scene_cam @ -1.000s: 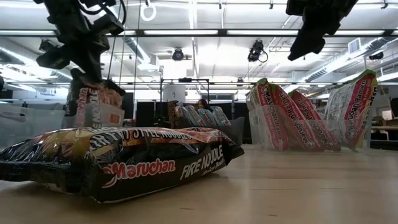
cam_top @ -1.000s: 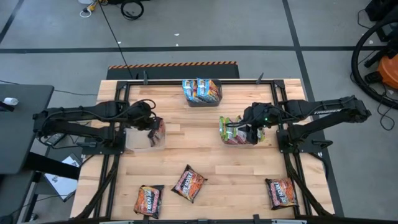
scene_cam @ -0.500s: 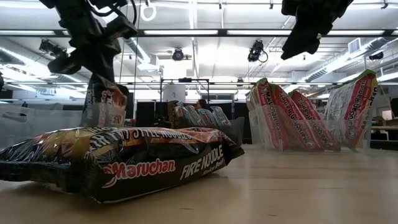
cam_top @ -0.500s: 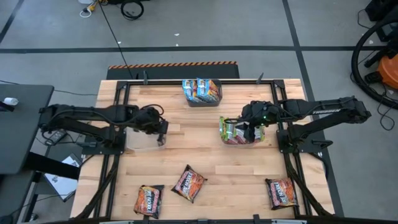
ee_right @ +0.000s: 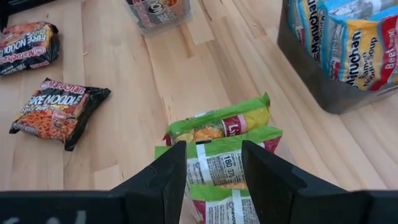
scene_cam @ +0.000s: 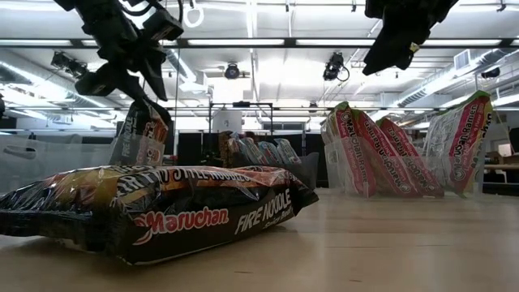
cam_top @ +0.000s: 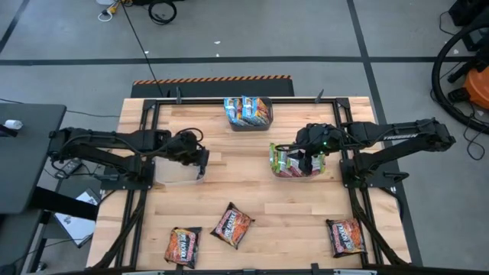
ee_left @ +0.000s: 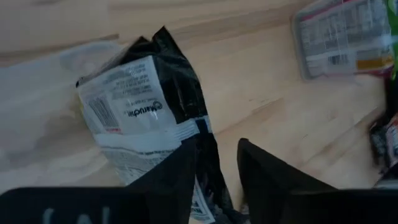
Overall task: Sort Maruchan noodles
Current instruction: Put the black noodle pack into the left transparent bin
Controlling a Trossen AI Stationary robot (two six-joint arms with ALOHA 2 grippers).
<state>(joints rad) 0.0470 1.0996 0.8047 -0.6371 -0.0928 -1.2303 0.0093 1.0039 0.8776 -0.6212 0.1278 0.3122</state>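
Observation:
A dark Maruchan packet (ee_left: 144,107), white back label showing, stands tilted in the clear tub (cam_top: 173,173) at the table's left; in the low view the packet (scene_cam: 143,134) leans upright. My left gripper (ee_left: 216,163) hangs open just above it, with the packet's upper edge between the fingers. Over the right clear tub (cam_top: 295,175) of upright green packets (ee_right: 217,134), my right gripper (ee_right: 214,158) hovers open. Blue packets fill the dark bin (cam_top: 248,122). My left gripper comes from above, its fingers on either side of the dark packet's upper edge (ee_left: 208,180). I cannot tell whether a finger still touches it. The packet's lower end rests in the tub.
Three dark Fire Noodle packets lie flat near the front edge: one at the left (cam_top: 183,246), one toward the middle (cam_top: 231,224), one at the right (cam_top: 346,235). Bare wood lies between the tubs and the front row.
My left gripper has carried the dark packet a little toward the table's right and down into the left tub, then opened. The packet now stands tilted in the tub below the fingers.

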